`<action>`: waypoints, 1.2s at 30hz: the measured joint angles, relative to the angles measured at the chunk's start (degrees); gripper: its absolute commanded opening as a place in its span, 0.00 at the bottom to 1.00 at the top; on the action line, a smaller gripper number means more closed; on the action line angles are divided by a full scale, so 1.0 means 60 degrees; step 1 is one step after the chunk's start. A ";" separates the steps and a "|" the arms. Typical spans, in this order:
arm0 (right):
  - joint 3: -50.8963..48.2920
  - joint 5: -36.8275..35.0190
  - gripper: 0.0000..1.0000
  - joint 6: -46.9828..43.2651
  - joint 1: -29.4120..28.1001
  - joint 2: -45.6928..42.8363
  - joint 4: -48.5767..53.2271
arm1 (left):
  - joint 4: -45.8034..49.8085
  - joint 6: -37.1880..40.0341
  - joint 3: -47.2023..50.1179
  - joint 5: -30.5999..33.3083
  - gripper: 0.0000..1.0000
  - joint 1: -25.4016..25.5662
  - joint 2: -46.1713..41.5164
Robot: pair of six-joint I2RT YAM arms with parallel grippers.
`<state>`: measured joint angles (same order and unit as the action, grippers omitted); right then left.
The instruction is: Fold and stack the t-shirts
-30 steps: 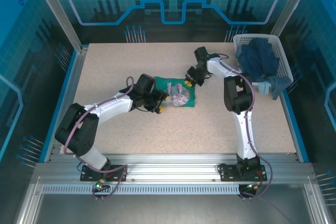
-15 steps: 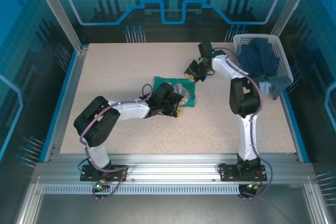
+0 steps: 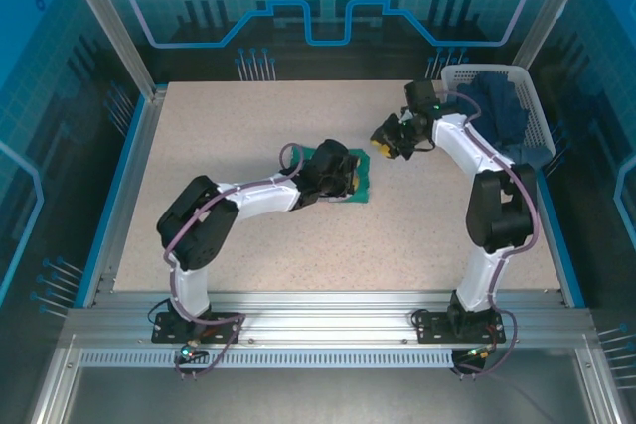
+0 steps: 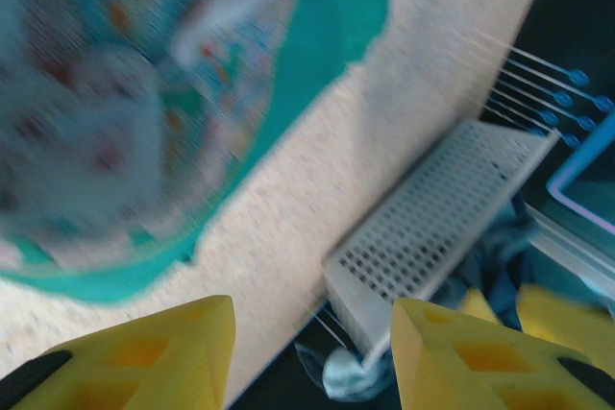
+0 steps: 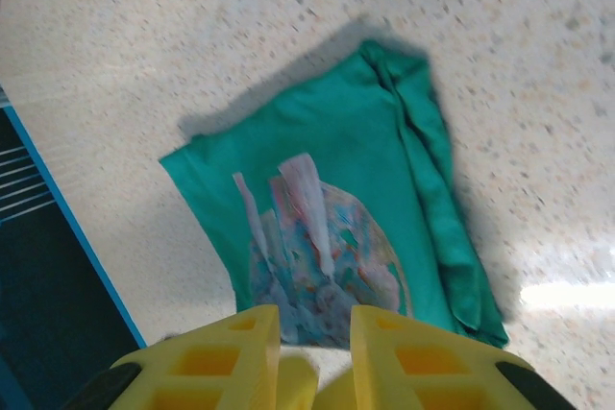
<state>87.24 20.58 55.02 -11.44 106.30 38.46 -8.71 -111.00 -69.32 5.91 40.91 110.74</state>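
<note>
Hovering left gripper (image 4: 312, 328), seemingly above t-shirt (image 5: 336, 132)

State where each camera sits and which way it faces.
Top external: above and behind the bases, looking down on the table; both arms show.
Left wrist: on the left arm, facing across the teal t-shirt toward the white basket; left gripper shows below.
Right wrist: on the right arm, looking down at that shirt; right gripper shows below.
Both wrist views share the teal t-shirt.

Teal tee (image 5: 356, 132): folded, flat, print up, centre. Navy tees (image 3: 497, 111): heaped in basket (image 3: 477, 69), far R.
</note>
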 measured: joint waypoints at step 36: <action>-0.3774 0.0222 0.29 -0.0106 0.0055 -0.4965 0.0874 | 0.0984 0.7577 -0.4677 -0.6065 0.39 -0.8914 0.4255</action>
<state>64.60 21.91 54.39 -11.11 76.51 43.70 -2.81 -65.54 -97.38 -30.48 -12.58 136.27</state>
